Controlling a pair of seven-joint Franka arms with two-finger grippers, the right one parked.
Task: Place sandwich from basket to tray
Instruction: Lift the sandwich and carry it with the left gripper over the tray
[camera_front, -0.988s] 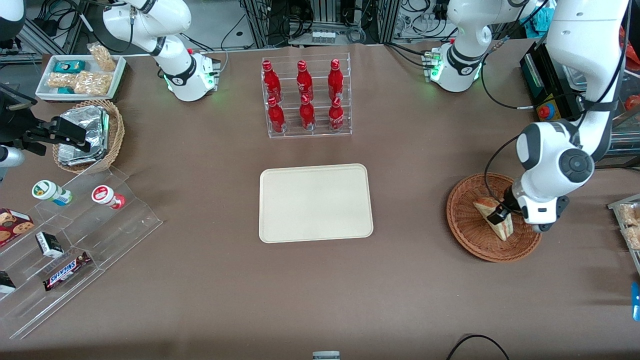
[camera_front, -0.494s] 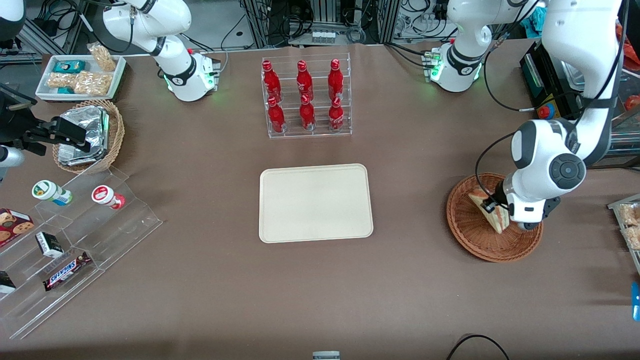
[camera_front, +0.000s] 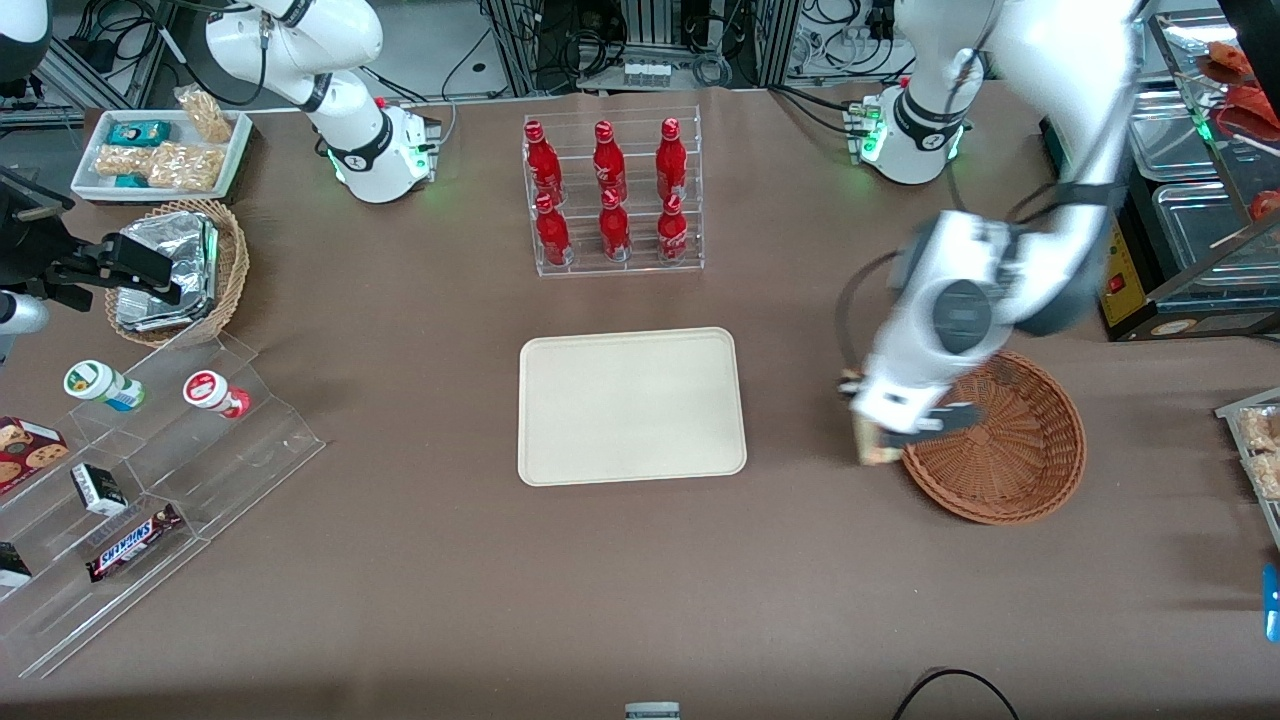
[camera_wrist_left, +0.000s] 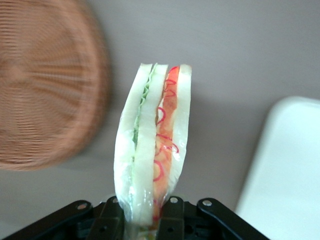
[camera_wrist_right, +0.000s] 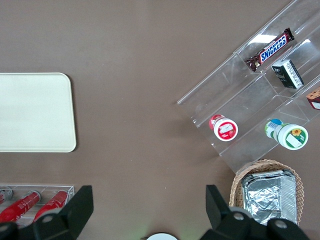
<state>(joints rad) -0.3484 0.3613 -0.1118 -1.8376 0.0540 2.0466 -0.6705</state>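
one sandwich (camera_wrist_left: 152, 145) clamped in the hand (camera_front: 880, 440) hangs between basket (camera_front: 1010, 440) and tray (camera_front: 630, 405).

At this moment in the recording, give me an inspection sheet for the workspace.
Surface: brown table, bare between tray and basket.
Job's things: sandwich held above the table; basket holds nothing seen; tray holds nothing seen.
Clutter: bottle rack, foil packets, acrylic snack steps, snack tub.
End effector: left end effector shut on the sandwich, beside the basket on its tray side.
Cables: black loop at the table's near edge.
Surroundings: cabling and equipment.
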